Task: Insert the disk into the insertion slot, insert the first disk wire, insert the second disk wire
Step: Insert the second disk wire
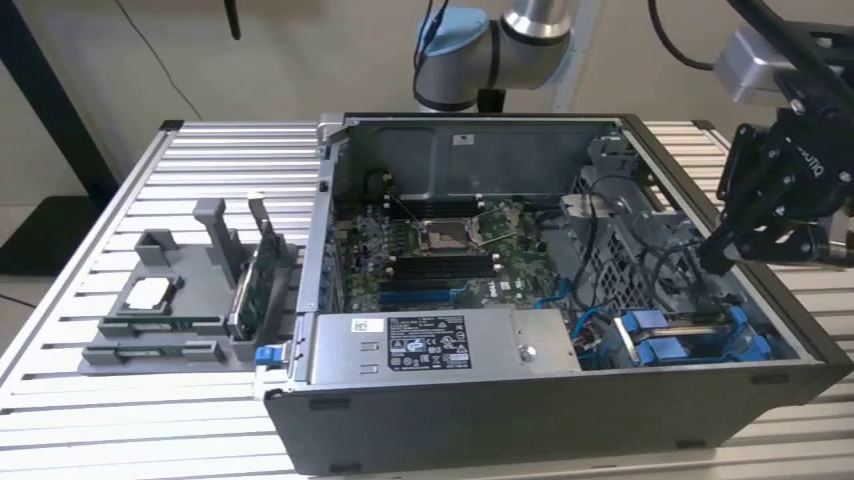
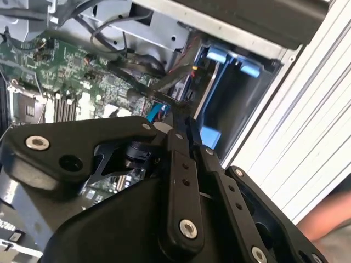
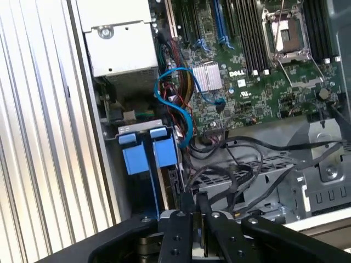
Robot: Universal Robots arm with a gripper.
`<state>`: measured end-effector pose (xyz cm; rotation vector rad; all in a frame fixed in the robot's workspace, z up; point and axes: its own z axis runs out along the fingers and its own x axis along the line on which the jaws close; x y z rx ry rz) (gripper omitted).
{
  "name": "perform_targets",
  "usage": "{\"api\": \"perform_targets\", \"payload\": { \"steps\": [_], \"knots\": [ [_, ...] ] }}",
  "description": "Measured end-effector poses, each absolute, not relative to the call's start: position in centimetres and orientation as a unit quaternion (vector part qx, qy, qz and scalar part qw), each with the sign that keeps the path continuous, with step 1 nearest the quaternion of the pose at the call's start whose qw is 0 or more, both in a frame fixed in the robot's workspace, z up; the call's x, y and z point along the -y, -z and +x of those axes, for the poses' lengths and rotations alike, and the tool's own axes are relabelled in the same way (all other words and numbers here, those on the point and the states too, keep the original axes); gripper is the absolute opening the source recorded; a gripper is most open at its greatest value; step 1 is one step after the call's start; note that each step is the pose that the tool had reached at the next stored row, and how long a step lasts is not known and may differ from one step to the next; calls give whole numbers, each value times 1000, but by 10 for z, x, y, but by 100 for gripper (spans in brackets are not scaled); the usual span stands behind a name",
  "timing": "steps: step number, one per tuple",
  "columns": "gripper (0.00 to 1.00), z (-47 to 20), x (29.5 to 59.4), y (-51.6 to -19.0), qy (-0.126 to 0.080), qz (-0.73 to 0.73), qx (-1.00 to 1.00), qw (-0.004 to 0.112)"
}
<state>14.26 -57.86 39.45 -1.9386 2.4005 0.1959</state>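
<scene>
— What do we see, from nine o'clock across?
— A grey fixture (image 1: 187,262) on the surface (image 1: 200,160), then the open case (image 1: 534,420). The disk (image 1: 663,348) sits in the case's five o'clock bay.
— And the gripper (image 1: 717,262)?
— At three o'clock, above that bay, jaws closed.

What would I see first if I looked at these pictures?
The big open computer case in the middle of the slatted table, its green motherboard showing. Bright blue disk carriers sit in its corner at the exterior view's right, with the black end effector hanging over that side.
</scene>
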Motion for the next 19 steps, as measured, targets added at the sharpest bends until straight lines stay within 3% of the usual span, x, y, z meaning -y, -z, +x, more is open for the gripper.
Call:
{"api": "perform_targets", "payload": {
  "steps": [19],
  "knots": [
    [16,98,598,-385,-70,-635,-769,31]
  ]
}}
